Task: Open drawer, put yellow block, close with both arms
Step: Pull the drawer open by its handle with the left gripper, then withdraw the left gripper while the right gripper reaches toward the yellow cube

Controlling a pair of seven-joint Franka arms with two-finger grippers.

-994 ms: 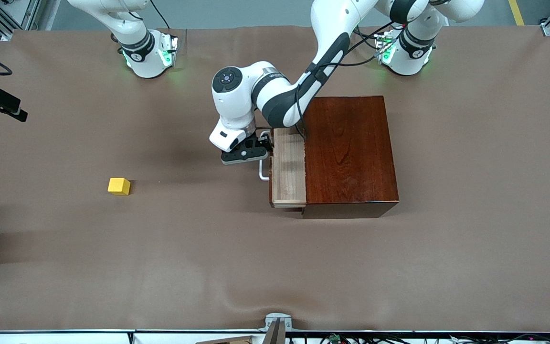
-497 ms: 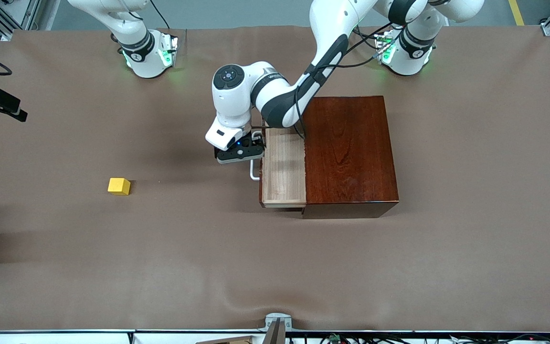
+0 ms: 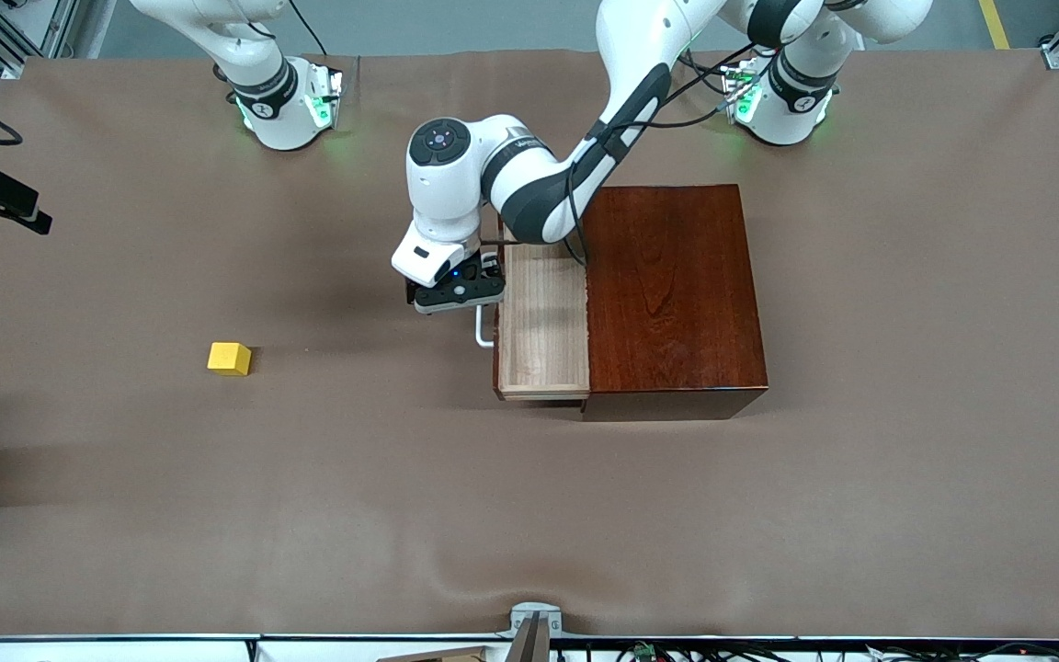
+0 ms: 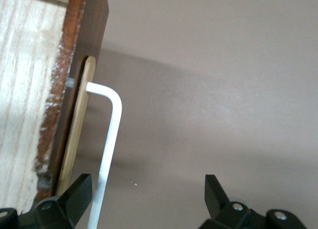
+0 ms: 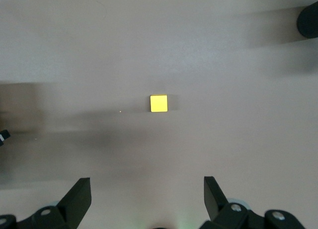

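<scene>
left gripper (image 4: 148,201) fingers spread wide around handle (image 4: 108,139), drawer (image 3: 543,322) out | right gripper (image 5: 147,201) fingers apart over yellow block (image 5: 159,103)

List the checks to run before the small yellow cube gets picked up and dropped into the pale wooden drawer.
1. Pale wooden drawer pulled out of the glossy reddish-brown box: ok.
2. Left gripper open, white bar handle beside one finger, unclamped: ok.
3. Small yellow cube lying free on the brown table cover, toward the right arm's end: ok.
4. Right gripper open, over the cube: ok.
5. Left arm out of the drop path: not ok; it seems to overhang the drawer's end farther from the front camera.
</scene>
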